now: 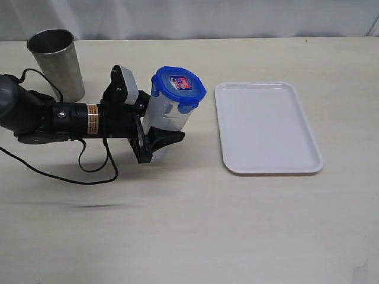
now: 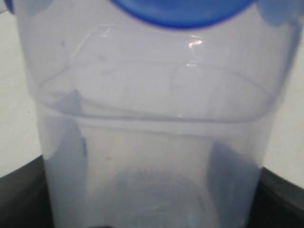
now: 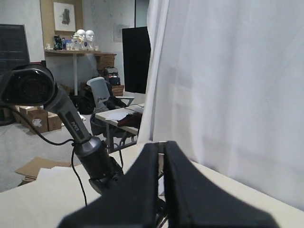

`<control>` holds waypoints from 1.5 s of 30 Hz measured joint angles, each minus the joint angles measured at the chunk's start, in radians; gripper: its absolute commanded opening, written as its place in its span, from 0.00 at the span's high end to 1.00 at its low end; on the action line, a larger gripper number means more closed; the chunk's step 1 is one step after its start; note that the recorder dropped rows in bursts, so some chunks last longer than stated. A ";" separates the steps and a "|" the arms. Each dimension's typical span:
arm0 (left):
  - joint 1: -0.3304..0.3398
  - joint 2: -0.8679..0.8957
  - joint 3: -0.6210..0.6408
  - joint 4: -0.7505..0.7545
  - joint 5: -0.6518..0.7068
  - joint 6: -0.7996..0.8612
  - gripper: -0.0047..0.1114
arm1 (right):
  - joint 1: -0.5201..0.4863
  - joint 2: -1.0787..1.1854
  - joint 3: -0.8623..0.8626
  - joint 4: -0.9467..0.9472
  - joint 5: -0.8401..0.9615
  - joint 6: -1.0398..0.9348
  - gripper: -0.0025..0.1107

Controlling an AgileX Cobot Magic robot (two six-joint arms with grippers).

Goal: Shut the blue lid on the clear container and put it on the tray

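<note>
The clear container leans to the right, left of the tray, with the blue lid sitting on its rim. My left gripper comes in from the left and is shut on the container's lower body, one finger at the near side. In the left wrist view the container fills the picture, with the lid at its far end and the dark fingers at both sides. My right gripper is shut on nothing, away from the container and outside the exterior view.
A grey metal cup stands at the back left, behind my left arm. A black cable loops on the table below that arm. The white tray lies flat with nothing on it.
</note>
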 measured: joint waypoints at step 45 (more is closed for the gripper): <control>0.000 0.000 0.000 0.010 -0.008 0.000 0.96 | -0.334 -0.166 0.327 -0.046 0.021 0.008 0.94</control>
